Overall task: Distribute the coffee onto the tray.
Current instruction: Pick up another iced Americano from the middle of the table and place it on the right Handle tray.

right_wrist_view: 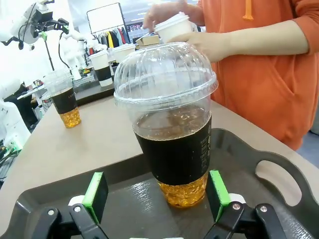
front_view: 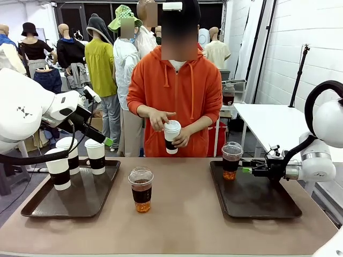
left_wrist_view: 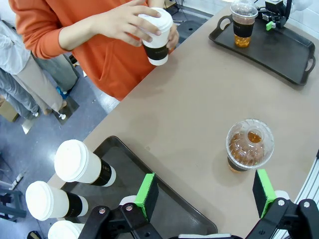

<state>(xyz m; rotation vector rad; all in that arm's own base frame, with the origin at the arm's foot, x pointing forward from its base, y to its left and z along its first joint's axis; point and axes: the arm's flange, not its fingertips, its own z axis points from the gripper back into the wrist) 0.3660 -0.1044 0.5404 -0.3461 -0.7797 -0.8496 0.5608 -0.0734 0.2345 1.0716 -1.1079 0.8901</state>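
Dome-lidded cup (right_wrist_view: 169, 129): thin plastic, probably crushable and slick; best gripped gently at dark sleeve (right_wrist_view: 174, 154). Right fingers (right_wrist_view: 94, 195) spread astride it, untouching; left fingers (left_wrist_view: 147, 194) spread, empty.

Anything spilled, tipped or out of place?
Nothing spilled or tipped. One clear dome-lidded cup stands on the bare table, between the left tray and right tray, on neither. The other clear cup sits upright on the right tray, three white cups on the left.

Left gripper (left_wrist_view: 205, 193), right gripper (right_wrist_view: 156, 193): jaws apart.
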